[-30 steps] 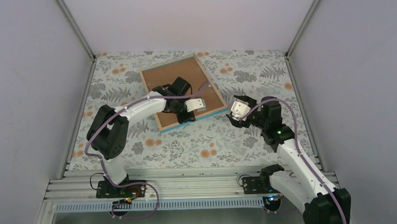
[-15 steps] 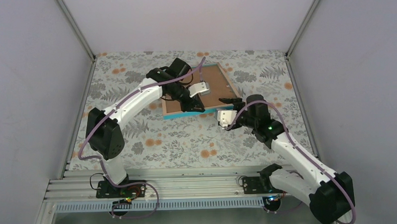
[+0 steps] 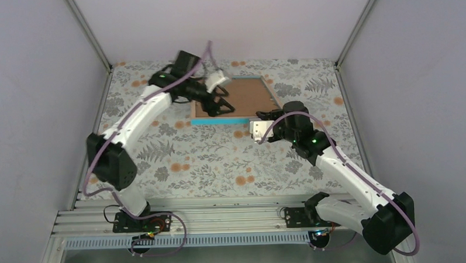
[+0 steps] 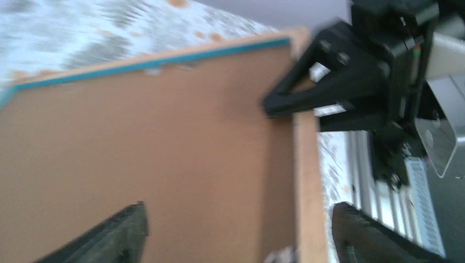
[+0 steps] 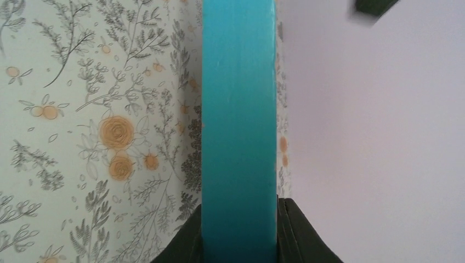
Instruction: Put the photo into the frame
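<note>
The frame (image 3: 241,97) is at the back middle of the table, its brown back (image 4: 153,153) facing up and a turquoise strip (image 3: 218,120) along its near edge. My right gripper (image 3: 264,114) is shut on the frame's near right corner. In the right wrist view the turquoise edge (image 5: 238,109) runs straight up between the jaws of that gripper (image 5: 238,233). My left gripper (image 3: 219,104) hovers open over the frame's left part, its fingers (image 4: 123,233) spread wide over the brown back. The left wrist view also shows the right gripper (image 4: 307,98) on the wooden edge. The photo is hidden.
A floral cloth (image 3: 220,161) covers the table. Grey walls (image 3: 42,85) close it in at left, back and right, with the back wall just behind the frame. An aluminium rail (image 3: 222,216) with both arm bases runs along the near edge.
The left gripper has let go of the frame and opened, moving toward the back. The right gripper has closed on the frame's near right corner. The frame has shifted back and to the right.
</note>
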`<state>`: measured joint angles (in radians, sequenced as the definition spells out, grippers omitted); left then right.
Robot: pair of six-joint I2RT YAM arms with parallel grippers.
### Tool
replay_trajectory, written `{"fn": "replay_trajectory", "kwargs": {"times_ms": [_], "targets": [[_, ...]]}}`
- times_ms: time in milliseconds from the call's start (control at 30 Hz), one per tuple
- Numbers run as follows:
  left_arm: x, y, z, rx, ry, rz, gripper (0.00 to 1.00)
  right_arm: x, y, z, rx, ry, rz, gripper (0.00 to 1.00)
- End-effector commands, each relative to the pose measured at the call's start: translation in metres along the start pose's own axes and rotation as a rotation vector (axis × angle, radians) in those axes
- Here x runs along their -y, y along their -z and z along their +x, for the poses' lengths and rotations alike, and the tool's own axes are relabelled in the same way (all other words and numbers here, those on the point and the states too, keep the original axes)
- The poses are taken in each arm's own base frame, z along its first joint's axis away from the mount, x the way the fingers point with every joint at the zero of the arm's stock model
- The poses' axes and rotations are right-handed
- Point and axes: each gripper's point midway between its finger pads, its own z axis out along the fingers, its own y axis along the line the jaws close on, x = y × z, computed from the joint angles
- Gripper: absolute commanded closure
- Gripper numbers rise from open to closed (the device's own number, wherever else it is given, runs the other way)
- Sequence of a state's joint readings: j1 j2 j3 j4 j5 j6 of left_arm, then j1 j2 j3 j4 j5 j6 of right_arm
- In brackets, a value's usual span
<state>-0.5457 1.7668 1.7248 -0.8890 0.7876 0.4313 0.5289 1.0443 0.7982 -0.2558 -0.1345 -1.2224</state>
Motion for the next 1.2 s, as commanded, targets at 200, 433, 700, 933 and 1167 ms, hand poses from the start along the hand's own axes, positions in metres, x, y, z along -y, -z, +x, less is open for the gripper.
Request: {"fn": "replay_trajectory", "kwargs": {"times_ms": [200,433,700,933,1167], "targets": [[-0.067,0.204,-0.022,0.4,-0.193,-0.558,0.0,0.037,0.041,-0.042,0.126,-0.133,-0.029,0.96],[-0.054,0.245,0.026,0.467,-0.237,-0.489,0.0,0.076,0.044,-0.06,0.148,-0.292,-0.145,0.96],[-0.017,0.213,0.064,0.392,-0.438,-0.388,0.0,0.108,0.052,-0.067,0.168,-0.403,-0.249,0.96],[-0.054,0.205,0.062,0.413,-0.288,-0.373,0.13,0.145,0.063,-0.079,0.234,-0.472,-0.212,0.96],[-0.076,0.194,0.048,0.391,-0.257,-0.432,0.15,0.174,0.075,-0.085,0.311,-0.655,-0.218,0.96]]}}
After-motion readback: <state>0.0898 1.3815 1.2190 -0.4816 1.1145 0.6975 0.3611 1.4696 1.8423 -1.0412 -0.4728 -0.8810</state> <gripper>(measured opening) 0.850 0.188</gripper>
